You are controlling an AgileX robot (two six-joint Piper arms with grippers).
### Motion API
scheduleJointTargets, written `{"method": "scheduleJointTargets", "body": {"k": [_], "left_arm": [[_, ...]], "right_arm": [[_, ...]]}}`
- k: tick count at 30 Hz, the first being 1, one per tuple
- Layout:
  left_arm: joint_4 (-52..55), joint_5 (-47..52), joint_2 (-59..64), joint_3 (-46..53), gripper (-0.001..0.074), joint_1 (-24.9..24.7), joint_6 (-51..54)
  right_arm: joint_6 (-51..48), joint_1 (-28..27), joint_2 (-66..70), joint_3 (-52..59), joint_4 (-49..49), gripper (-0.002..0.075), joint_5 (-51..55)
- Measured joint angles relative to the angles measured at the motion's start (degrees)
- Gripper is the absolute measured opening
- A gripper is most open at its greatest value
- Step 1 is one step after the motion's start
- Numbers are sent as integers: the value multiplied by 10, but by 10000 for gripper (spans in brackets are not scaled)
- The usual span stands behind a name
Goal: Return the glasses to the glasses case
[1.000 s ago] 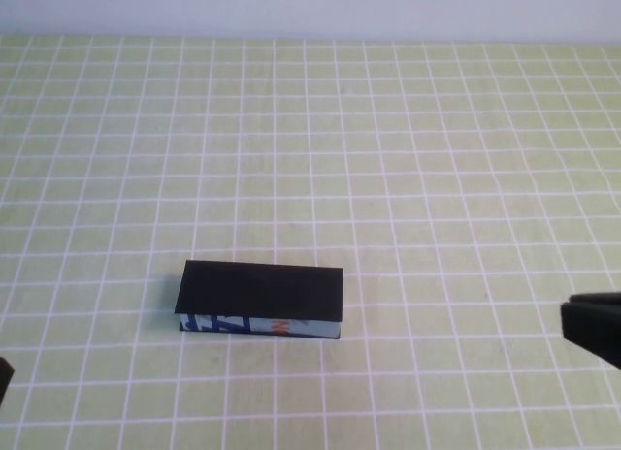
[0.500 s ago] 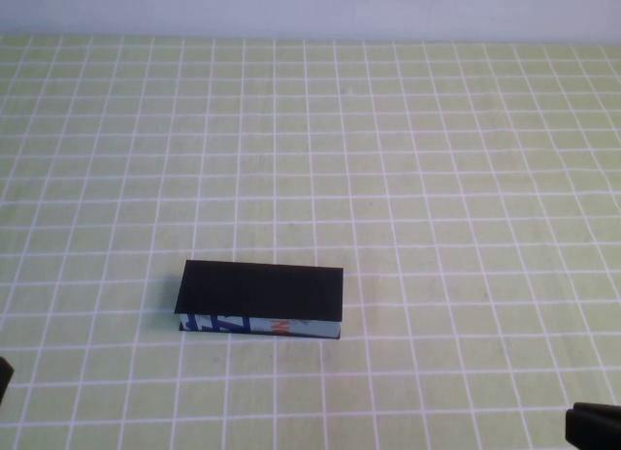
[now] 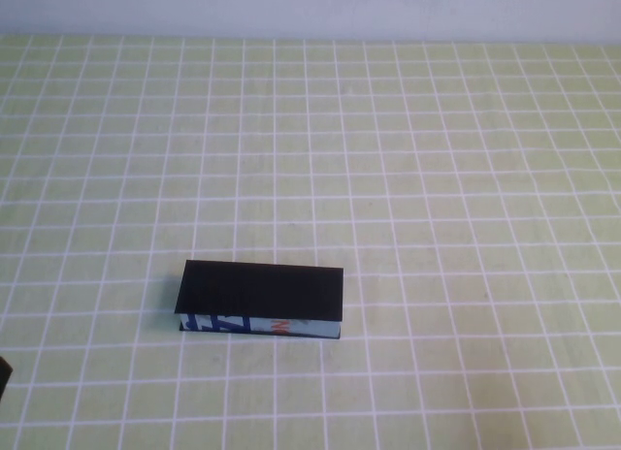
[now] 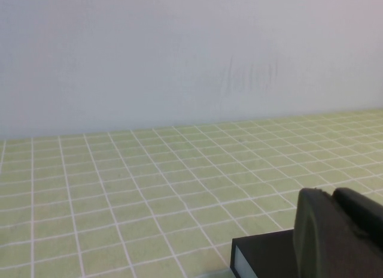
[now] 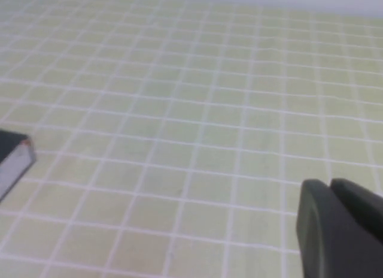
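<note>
The right gripper (image 5: pixel 341 227) had withdrawn off the high view's lower right, its jaws unreadable like the left gripper's (image 4: pixel 338 233), while the closed glasses case (image 3: pixel 260 300), seemingly light, rigid, best gripped across its long sides, sat left-centre on the counter (image 3: pixel 437 178).

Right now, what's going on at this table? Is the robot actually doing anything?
Nothing is being handled. The glasses case lies shut on the green checked tablecloth, and no glasses are visible. The left end effector hangs high at the near left edge, close to the case but not touching it. The right end effector is out of the overhead view and hangs over bare cloth, well off to the case's right.
</note>
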Motion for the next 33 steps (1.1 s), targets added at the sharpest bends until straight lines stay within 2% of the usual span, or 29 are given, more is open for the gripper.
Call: {"method": "scheduleJointTargets", "body": {"k": [3,6,13,21,33], "left_arm": [[0,-1,0,0,-2,0,0],[0,-2,0,0,-2,0,0],[0,-3,0,0,-2,0,0],[-1,-3,0,0,-2,0,0],[-1,-7,0,0,-2,0,0]], "right_arm": [[-1,-69,-59,50,19,-11,-27],[-1,-96,-134,101,23,-11,-56],[-1,-101,-197,137,23,-11,-47],[0,-101,-197,138,23,-11,61],[0,-101,-197,138,47,-11,64]]}}
